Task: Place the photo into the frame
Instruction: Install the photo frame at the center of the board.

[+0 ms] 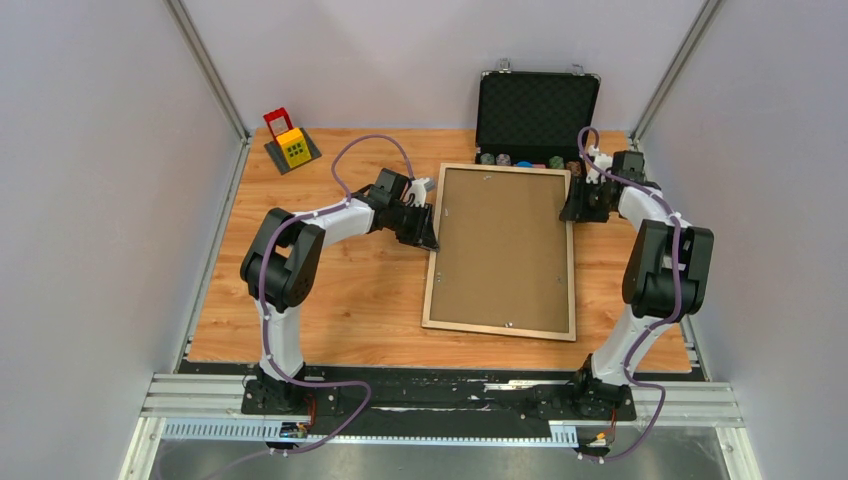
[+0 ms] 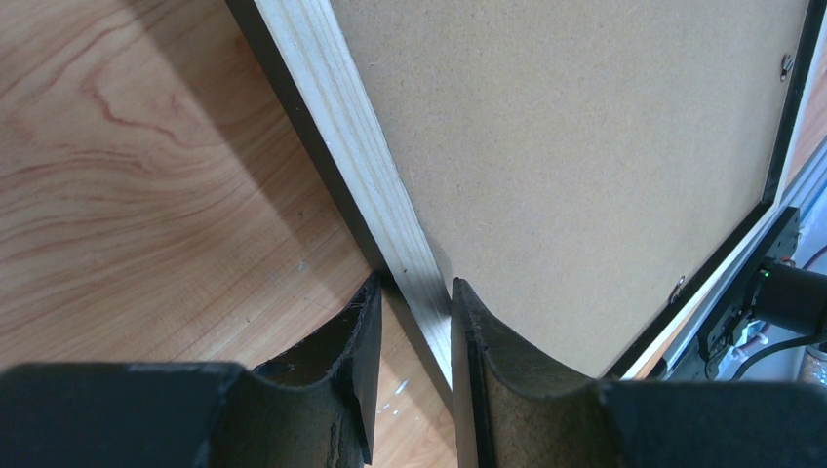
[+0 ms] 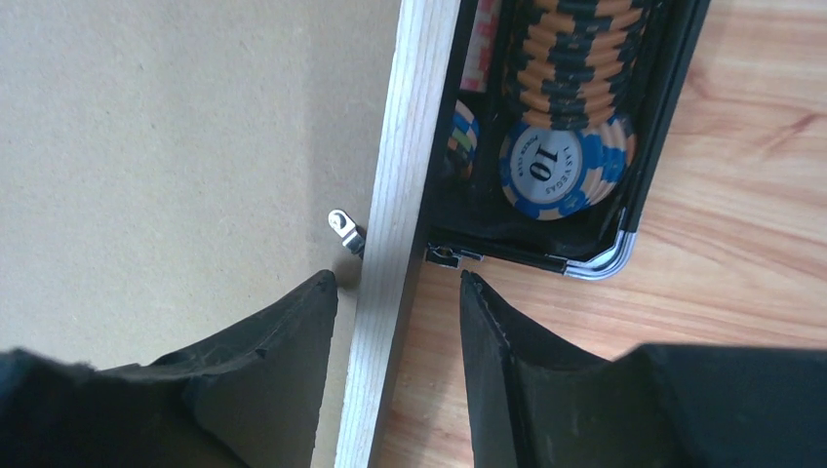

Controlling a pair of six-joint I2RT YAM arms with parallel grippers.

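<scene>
The frame (image 1: 433,275) lies tilted in the middle of the table, its far end raised, pale wood side up, with a plain brown backing board (image 1: 503,245) filling it. The photo is hidden. My left gripper (image 1: 428,232) straddles the frame's left rail (image 2: 341,127), one finger on each side and both tight against it (image 2: 414,288). My right gripper (image 1: 572,205) straddles the right rail (image 3: 410,146) near the far corner. It is open (image 3: 398,278), with table showing between the rail and the outer finger. A small metal tab (image 3: 341,226) sits on the board beside the inner finger.
An open black chip case (image 1: 537,115) stands partly under the frame's far edge, with stacked poker chips (image 3: 556,166) close to my right fingers. A yellow and red toy (image 1: 291,143) sits at the back left. Grey walls enclose the table on three sides.
</scene>
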